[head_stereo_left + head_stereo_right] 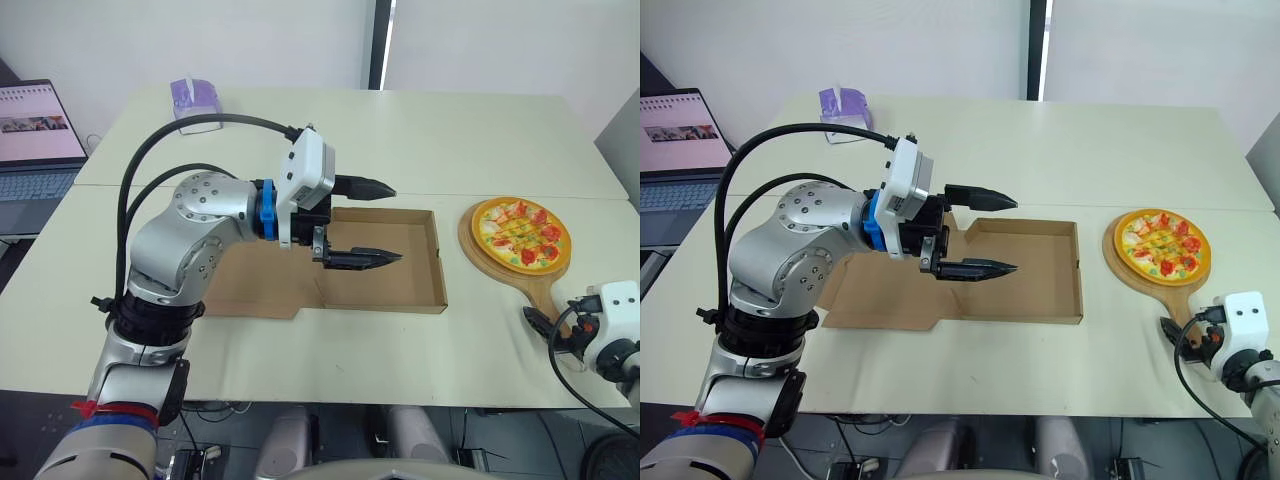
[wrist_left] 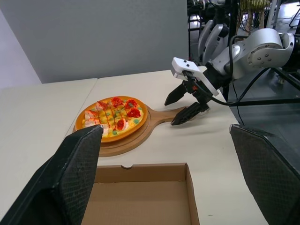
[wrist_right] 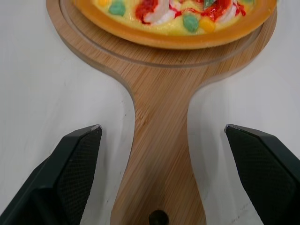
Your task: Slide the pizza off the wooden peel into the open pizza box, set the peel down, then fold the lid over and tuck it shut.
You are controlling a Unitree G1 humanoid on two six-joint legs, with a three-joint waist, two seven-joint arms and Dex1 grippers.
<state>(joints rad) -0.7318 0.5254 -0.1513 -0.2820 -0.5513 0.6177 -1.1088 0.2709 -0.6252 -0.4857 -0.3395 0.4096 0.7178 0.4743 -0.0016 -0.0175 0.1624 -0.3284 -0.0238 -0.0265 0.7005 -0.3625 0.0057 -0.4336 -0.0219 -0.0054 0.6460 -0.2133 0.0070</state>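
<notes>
Pizza on its peel, open box beside it

The round pizza (image 1: 520, 232) sits on the grained wooden peel (image 1: 545, 285), right of the shallow brown cardboard pizza box (image 1: 385, 270) on the pale desk (image 1: 480, 150). The left gripper (image 1: 396, 223) hangs wide open and empty above the box. The right gripper (image 2: 169, 113), spread wide, straddles the peel's handle without touching it; its wrist view shows a small hole there.

Table (image 1: 450, 130): pizza box (image 1: 415, 275) ctr, wooden peel (image 1: 543, 292) rt, purple pack (image 1: 195, 100) far-left.
</notes>
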